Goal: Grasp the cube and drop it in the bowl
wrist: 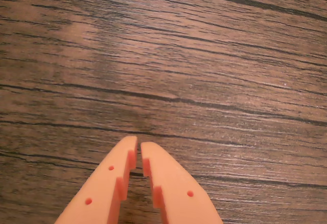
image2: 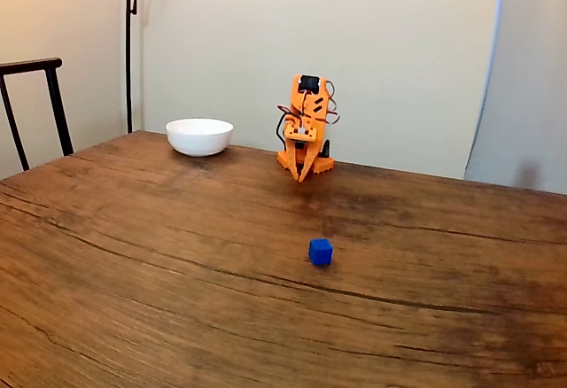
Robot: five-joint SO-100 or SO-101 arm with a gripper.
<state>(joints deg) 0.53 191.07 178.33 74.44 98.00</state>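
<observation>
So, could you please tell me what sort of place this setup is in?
Probably a room at home: a wood-grain dining table, a dark chair at its left edge, a floor lamp's pole against plain walls.

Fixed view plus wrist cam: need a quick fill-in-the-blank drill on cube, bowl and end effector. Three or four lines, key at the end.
1. In the fixed view, the cube on the table is coloured ____.
2. The white bowl stands to the ____ of the arm in the fixed view.
3. The end effector holds ____ between its orange fingers in the wrist view.
4. The cube lies ____ to the fixed camera than the bowl does.

Missing words: blue; left; nothing; nearer
</observation>
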